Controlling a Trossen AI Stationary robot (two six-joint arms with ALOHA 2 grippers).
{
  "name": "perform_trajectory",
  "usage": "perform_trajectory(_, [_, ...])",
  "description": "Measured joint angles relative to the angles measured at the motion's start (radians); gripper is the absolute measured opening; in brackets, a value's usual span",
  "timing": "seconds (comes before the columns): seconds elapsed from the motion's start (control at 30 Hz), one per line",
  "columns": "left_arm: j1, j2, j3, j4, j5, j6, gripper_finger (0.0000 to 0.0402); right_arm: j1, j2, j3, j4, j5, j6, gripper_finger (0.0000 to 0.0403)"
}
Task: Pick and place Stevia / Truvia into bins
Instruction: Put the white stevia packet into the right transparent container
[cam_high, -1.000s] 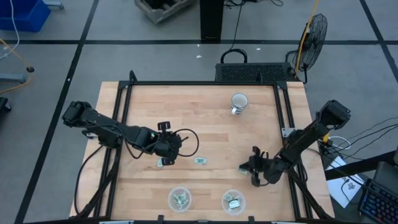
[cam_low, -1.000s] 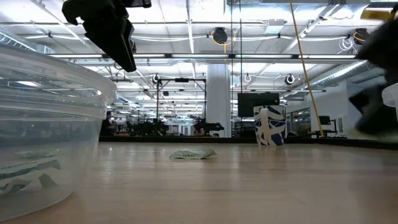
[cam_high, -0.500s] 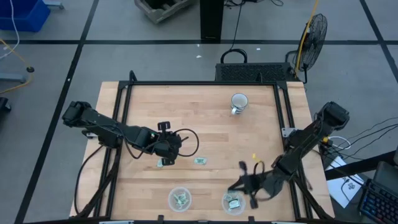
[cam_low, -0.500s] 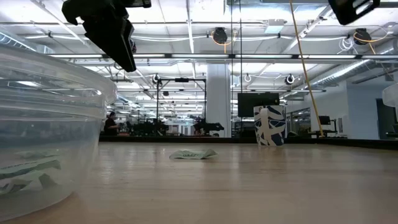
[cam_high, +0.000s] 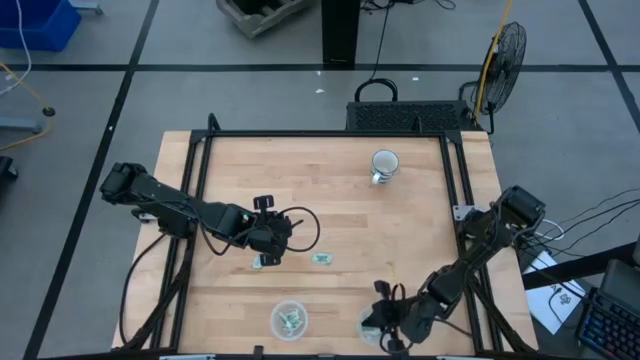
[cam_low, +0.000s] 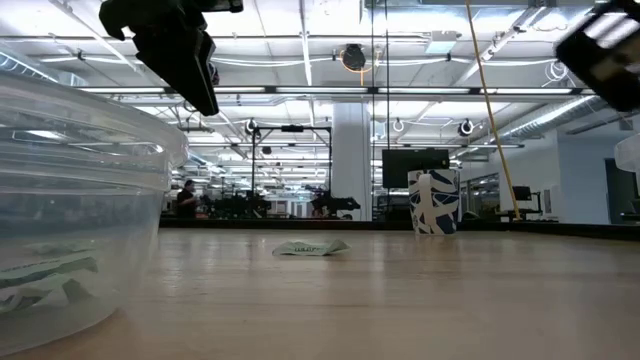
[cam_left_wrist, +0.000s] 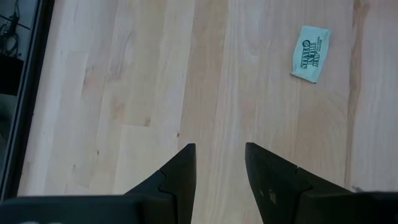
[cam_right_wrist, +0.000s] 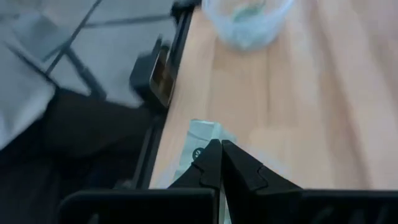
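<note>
Two Stevia sachets lie flat on the wood, one (cam_high: 267, 261) just near-side of my left gripper (cam_high: 264, 240) and one (cam_high: 322, 259) to its right. My left gripper (cam_left_wrist: 219, 155) hovers open over bare table, with a sachet (cam_left_wrist: 309, 53) beyond its fingers. My right gripper (cam_high: 386, 318) is over the right bin (cam_high: 366, 326), shut on a sachet (cam_right_wrist: 200, 135). The left bin (cam_high: 288, 320) holds sachets and fills the low view's left (cam_low: 70, 200). My right gripper (cam_right_wrist: 221, 152) pinches a pale green and white sachet between its two fingertips, on the sachet's edge (cam_right_wrist: 205, 144). The rest of the sachet sticks out past the fingers. It is lifted clear of the table, by the near edge.
A white mug (cam_high: 384, 163) stands near the table's far edge, well away from both arms. The black table frame (cam_high: 200, 180) runs along the sides. The left arm's cable (cam_high: 305, 225) loops over the wood beside its gripper. Open wood lies between the sachets and the mug.
My right gripper has risen and swung from the table's right-middle toward the near edge and leftward, ending over the right bin. The sachet that lay beside it is gone from the wood, lifted clear in its fingers.
</note>
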Motion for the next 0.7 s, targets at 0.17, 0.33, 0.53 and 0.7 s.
perform_trajectory(0.17, [0.0,0.0,0.0,0.0,0.011,-0.001,0.0145,0.023,0.002,0.0,-0.074,-0.049,0.054,0.0])
perform_trajectory(0.33, [0.0,0.0,0.0,0.0,0.017,-0.002,0.0145,0.013,0.001,0.0,-0.132,-0.049,0.122,0.0001])
perform_trajectory(0.53, [0.0,0.0,0.0,0.0,0.032,-0.003,0.0145,0.006,0.001,0.0,-0.199,-0.052,0.182,0.0031])
perform_trajectory(0.7, [0.0,0.0,0.0,0.001,0.032,-0.003,0.0145,0.006,0.001,0.0,-0.188,-0.051,0.159,0.0062])
